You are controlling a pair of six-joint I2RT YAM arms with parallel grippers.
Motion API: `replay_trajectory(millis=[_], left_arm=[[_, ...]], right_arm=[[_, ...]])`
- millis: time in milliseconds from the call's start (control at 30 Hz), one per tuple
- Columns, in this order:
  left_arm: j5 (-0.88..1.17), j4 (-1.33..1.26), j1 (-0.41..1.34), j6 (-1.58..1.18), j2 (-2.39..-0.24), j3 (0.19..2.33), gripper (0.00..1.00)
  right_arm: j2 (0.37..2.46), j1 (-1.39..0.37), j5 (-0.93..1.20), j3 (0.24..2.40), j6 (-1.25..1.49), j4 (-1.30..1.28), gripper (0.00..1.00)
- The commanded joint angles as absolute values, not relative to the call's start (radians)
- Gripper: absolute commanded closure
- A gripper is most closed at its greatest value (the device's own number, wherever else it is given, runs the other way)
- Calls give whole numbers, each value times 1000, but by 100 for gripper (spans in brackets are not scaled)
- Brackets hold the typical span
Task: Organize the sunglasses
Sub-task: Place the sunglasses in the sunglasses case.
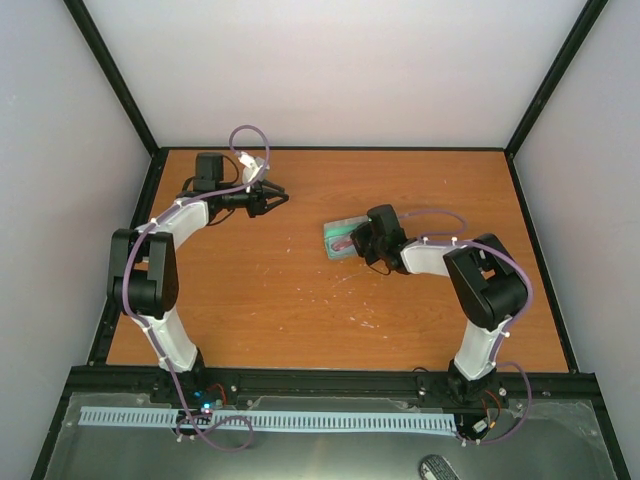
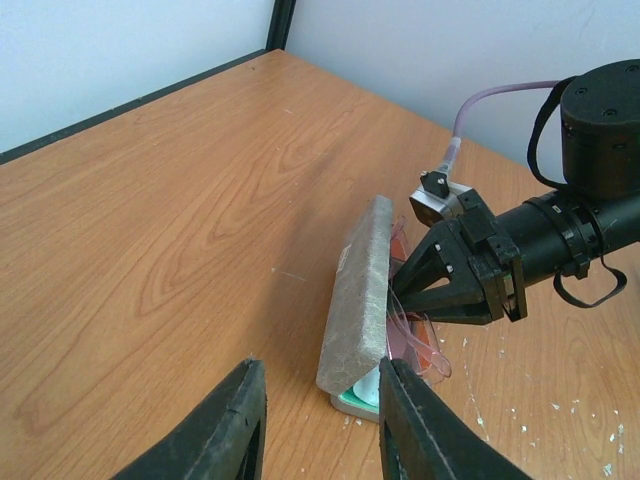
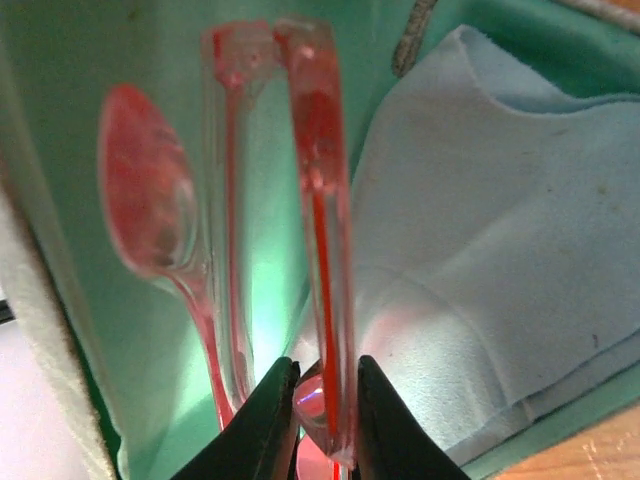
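Observation:
The sunglasses [image 3: 320, 150], with a thin red frame and reddish lenses, are folded and partly inside the open grey case [image 1: 335, 232]. They lie against its green lining [image 3: 60, 150], beside the light blue cloth [image 3: 500, 230]. My right gripper [image 3: 328, 400] is shut on the sunglasses' frame. In the left wrist view the case lid [image 2: 360, 290] stands upright, with the sunglasses [image 2: 420, 350] and the right gripper [image 2: 397, 290] behind it. My left gripper [image 2: 325, 430] is open and empty. It hovers at the back left [image 1: 268, 200], well apart from the case.
Black frame rails [image 1: 128, 235] border the wooden table on the left, back and right, with white walls behind. White specks [image 1: 365, 318] mark the wood in front of the case. A purple cable [image 1: 245, 135] loops over the left arm.

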State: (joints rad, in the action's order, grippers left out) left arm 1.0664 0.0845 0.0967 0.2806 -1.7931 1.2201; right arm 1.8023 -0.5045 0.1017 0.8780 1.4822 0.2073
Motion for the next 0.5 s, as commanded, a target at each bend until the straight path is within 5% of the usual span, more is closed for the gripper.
replay_trajectory(millis=[0, 467], left_arm=[[1091, 72, 89, 300, -1803, 1250, 68], [1100, 69, 89, 299, -1794, 1227, 68]], right_arm=[[1821, -498, 92, 893, 1480, 177, 87], [1815, -498, 108, 881, 1465, 124, 76]])
